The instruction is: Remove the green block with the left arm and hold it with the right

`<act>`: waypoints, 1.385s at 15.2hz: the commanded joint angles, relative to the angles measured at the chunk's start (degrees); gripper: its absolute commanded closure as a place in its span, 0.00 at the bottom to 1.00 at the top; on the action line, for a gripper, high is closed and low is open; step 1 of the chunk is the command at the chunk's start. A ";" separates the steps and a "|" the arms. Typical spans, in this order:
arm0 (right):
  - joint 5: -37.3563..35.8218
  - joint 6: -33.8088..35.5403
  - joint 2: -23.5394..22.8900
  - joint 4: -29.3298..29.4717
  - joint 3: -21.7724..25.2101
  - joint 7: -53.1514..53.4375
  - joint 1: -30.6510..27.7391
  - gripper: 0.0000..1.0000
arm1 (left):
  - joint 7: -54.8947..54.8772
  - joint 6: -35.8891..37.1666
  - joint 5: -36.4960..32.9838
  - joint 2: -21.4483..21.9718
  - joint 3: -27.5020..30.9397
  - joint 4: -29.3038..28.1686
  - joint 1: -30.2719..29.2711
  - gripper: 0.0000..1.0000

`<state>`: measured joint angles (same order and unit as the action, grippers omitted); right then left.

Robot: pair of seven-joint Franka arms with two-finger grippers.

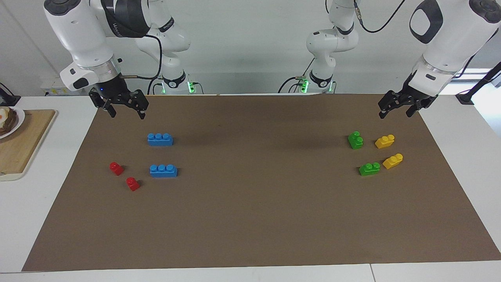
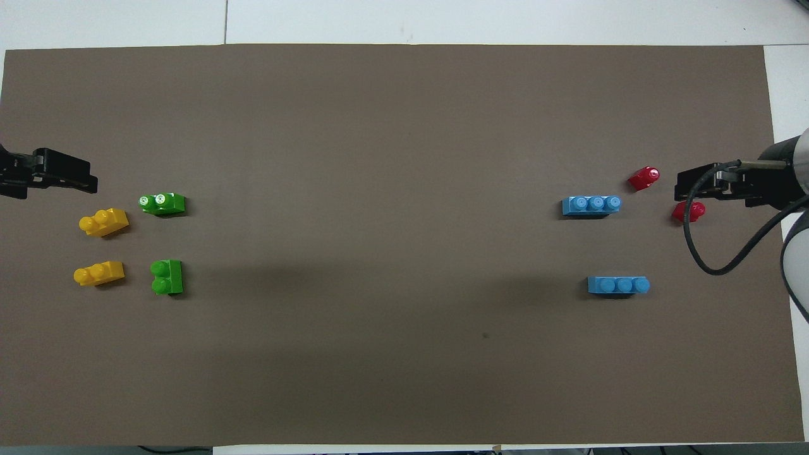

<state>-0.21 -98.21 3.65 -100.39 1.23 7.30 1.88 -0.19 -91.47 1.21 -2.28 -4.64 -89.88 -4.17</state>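
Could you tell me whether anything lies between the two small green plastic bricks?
No: in the overhead view, only bare brown paper separates the farther green plastic brick from the nearer one.

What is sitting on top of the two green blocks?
Nothing. Each green block shows only its own two studs and lies alone on the brown mat. What is beneath them is covered. The open left gripper hangs apart.

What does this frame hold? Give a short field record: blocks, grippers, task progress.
green blocks: two, on the brown mat at the left arm's end
yellow blocks: two, beside the green ones
blue blocks: two
red blocks: two
left gripper: open, raised, empty
right gripper: open, raised, empty
progress: no block grasped
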 commanded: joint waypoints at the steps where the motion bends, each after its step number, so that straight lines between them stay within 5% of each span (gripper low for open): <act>1: -0.23 0.47 1.44 -1.38 -0.26 -0.36 -0.56 0.00 | 0.11 0.85 -0.77 1.49 -0.11 -0.83 -0.05 0.00; 21: -0.23 0.03 1.44 -1.74 -0.18 -0.45 -0.56 0.00 | 1.69 1.65 -0.68 2.80 -0.72 -0.65 -0.22 0.00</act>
<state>-0.21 -98.21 3.68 -100.56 1.31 7.30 1.87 0.35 -90.09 1.21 0.28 -4.95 -90.12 -4.17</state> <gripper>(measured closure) 0.000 0.000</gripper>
